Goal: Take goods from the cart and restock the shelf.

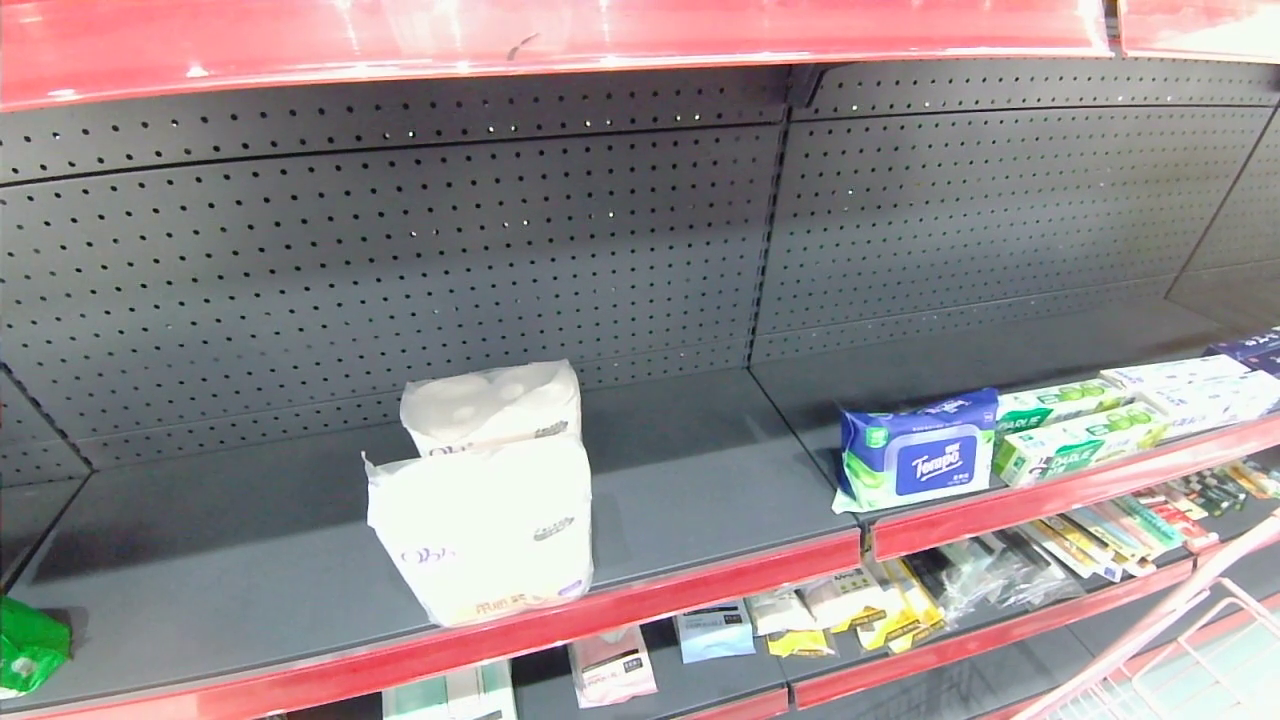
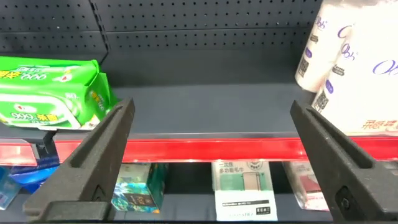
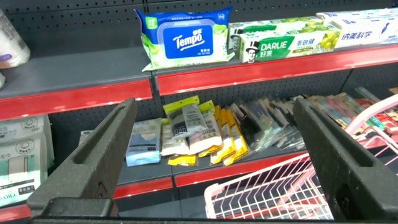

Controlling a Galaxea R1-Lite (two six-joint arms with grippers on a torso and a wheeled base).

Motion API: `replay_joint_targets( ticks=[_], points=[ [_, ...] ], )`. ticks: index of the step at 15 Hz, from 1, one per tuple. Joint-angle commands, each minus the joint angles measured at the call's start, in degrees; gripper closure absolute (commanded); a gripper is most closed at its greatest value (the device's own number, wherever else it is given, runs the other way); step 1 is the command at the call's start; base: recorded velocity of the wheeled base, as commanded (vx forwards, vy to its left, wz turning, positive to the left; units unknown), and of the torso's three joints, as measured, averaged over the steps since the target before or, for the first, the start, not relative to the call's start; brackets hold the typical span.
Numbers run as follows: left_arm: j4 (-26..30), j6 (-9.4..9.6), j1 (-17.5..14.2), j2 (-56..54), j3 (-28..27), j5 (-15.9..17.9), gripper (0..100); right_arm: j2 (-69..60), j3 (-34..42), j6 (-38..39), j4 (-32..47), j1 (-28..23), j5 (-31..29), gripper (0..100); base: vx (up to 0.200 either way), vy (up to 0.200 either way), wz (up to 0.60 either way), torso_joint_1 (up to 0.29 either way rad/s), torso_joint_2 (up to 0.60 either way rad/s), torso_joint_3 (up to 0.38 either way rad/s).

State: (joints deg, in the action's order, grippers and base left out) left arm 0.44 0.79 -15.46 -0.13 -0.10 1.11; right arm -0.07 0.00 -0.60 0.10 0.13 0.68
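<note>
Left gripper [image 2: 211,104] wide open, empty, facing shelf [image 2: 205,148] front edge near toilet-paper packs [image 2: 354,62] | right gripper [image 3: 214,102] wide open, empty, above cart [image 3: 267,190] rim | step, judged: fetching next item | next: lower right gripper into cart; goods inside unseen.

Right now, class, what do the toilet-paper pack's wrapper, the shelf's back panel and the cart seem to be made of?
Toilet-paper pack: probably thin plastic film, slightly glossy and wrinkled, gathered at a corner. Back panel: likely painted sheet metal, matt dark grey, with regular punched holes. Cart: seemingly coated metal wire, pink, in a thin grid.
</note>
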Motion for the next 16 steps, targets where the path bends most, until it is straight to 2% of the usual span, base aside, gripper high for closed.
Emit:
replay_joint_targets(
  ticks=[1,8,16],
  points=[
    [0.00,0.00,-0.01,0.13,0.01,-0.05,0,0.07,0.00,-0.02,-0.01,0.04,0.02,0,0.000,0.000,0.00,0.000,0.00,0.000],
    [0.00,0.00,-0.01,0.13,0.01,0.03,0,0.07,0.00,-0.02,-0.01,0.04,0.11,0,0.000,0.000,0.60,0.005,0.00,0.001],
    [0.00,0.00,-0.01,0.13,0.01,0.03,0,0.07,0.00,0.07,-0.01,0.04,0.02,0,0.000,0.000,0.00,0.000,0.00,0.000]
  ],
)
